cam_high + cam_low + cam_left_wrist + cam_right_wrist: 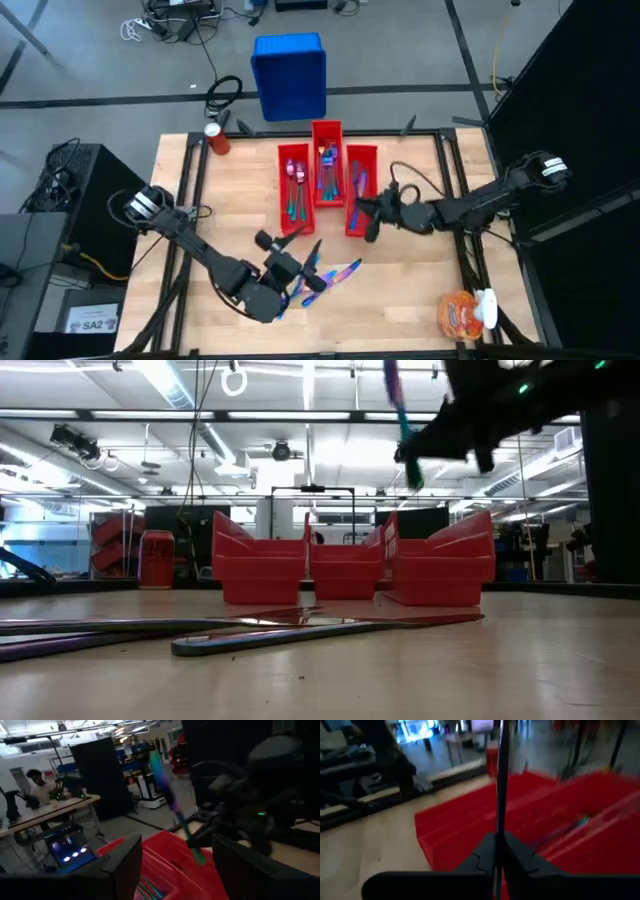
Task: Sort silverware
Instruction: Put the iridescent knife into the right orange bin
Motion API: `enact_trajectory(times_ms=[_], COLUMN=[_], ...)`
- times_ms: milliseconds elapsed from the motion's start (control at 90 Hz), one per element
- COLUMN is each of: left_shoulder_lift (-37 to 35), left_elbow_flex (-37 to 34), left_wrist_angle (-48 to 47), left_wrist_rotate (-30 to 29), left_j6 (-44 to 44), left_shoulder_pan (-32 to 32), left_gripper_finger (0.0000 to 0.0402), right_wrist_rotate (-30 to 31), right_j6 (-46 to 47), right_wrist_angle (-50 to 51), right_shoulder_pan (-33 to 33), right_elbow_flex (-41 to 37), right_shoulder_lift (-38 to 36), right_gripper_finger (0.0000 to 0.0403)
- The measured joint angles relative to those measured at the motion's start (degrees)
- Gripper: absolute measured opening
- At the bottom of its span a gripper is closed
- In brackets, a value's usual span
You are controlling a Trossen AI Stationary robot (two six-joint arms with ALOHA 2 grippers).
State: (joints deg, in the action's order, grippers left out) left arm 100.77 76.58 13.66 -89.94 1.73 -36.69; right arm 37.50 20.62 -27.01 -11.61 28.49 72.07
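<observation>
Some shiny silverware (325, 277) lay loose on the wooden table (420, 290), near the front. The left gripper (300, 272) hung just above that pile, its fingers (125, 865) spread apart and holding nothing. Farther back stood three red bins (327, 185) side by side, with more pieces inside. The right gripper (366, 215) was over the right-hand bin, fingers pressed tight on one thin piece (501, 780) that stood upright.

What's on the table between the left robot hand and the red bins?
In the high view, only bare table lies between the left gripper and the red bins; the loose silverware, a few shiny pieces fanned out, is under the gripper.
</observation>
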Motion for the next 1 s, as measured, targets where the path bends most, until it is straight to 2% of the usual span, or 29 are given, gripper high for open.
enact_trajectory(times_ms=[244,344,422,467,667,800,856,1000], left_shoulder_lift=[0.0,0.0,-0.4,-1.1,-3.8,-1.4,-0.5,0.5], left_elbow_flex=[0.0,0.0,0.0,-0.1,0.0,-0.1,-0.1,-0.1], left_wrist_angle=[-8.0,-14.8,-20.5,-24.5,-53.6,-69.8,-71.8,-69.7], left_wrist_rotate=[-0.1,-0.1,0.1,2.2,28.5,37.2,39.2,42.0], left_j6=[2.1,6.8,11.1,14.8,45.8,64.6,67.6,67.0], left_shoulder_pan=[1.5,2.3,3.4,4.4,12.7,17.8,19.0,20.1], left_gripper_finger=[0.0218,0.0218,0.0218,0.0218,0.0213,0.0208,0.0208,0.0208], right_wrist_rotate=[-22.8,-28.3,-28.7,-28.5,-26.1,-26.1,-25.7,-27.0], right_j6=[14.1,18.3,19.7,19.7,17.9,20.2,22.7,30.6], right_wrist_angle=[12.6,19.8,28.0,33.7,52.3,62.3,65.8,68.8], right_shoulder_pan=[15.6,18.9,20.1,20.7,21.0,21.0,21.5,23.0], right_elbow_flex=[0.5,2.4,5.5,8.0,21.2,27.5,28.1,26.7], right_shoulder_lift=[-0.2,-0.2,-0.2,-0.2,-0.3,-0.4,-0.4,-0.1], right_gripper_finger=[0.0000,0.0000,0.0000,0.0000,0.0000,0.0000,0.0000,0.0000])
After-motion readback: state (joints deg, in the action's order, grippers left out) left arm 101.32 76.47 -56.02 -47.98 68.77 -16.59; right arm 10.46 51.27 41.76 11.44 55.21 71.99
